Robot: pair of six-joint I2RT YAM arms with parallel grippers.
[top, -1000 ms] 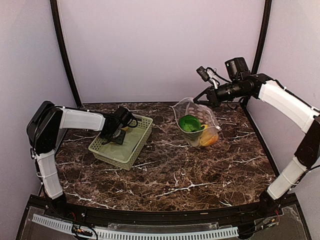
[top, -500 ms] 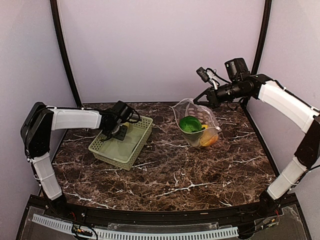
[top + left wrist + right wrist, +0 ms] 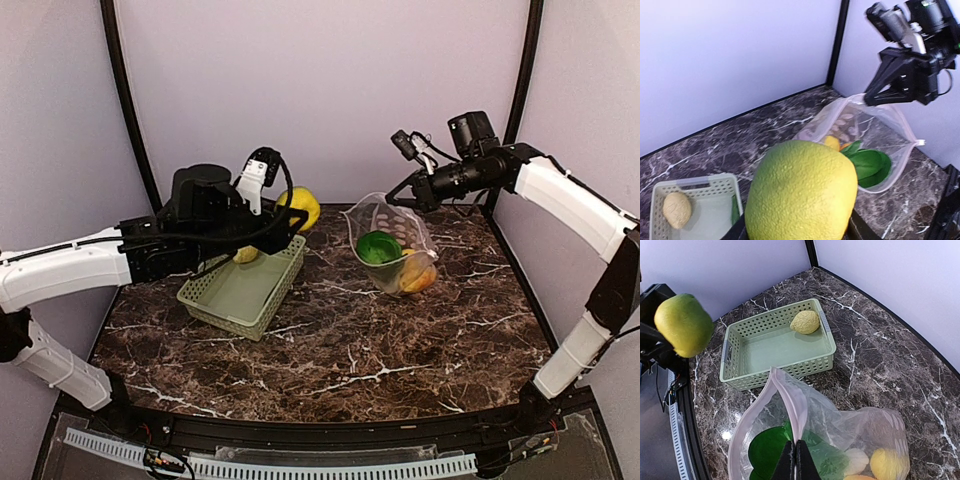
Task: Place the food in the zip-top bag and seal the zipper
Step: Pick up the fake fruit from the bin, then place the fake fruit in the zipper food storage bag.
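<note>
Status: roughly halfway, by my read.
- Done: bok choy [image 3: 379,247], an orange piece [image 3: 418,276] and a yellow piece [image 3: 885,462] sit inside the bag [image 3: 372,215].
- In hand: left hand [image 3: 283,215] is clamped on the lemon [image 3: 303,205]. It hangs in the air left of the bag mouth, near it but not touching, at about rim height.
- Left: the potato [image 3: 247,254] lies in the basket [image 3: 218,313], left of the bag. After that comes the zipper [image 3: 792,400], which is wide open.
- Right hand [image 3: 794,460] is pinched together on the bag rim at the zipper, holding the mouth up and open. The bag bottom rests on the bench [image 3: 350,350].

Room:
- The air between lemon and mouth looks clear, so the entry lane is from the left of the bag.
- The rim is held at one point only and the rest hangs slack. The lemon looks large against the opening, so it could snag the loose lip.
- The right hand and its arm crowd the far-right side of the mouth, so keep the left hand on the near-left side.
- There is plenty of open bench in front of the bag.
</note>
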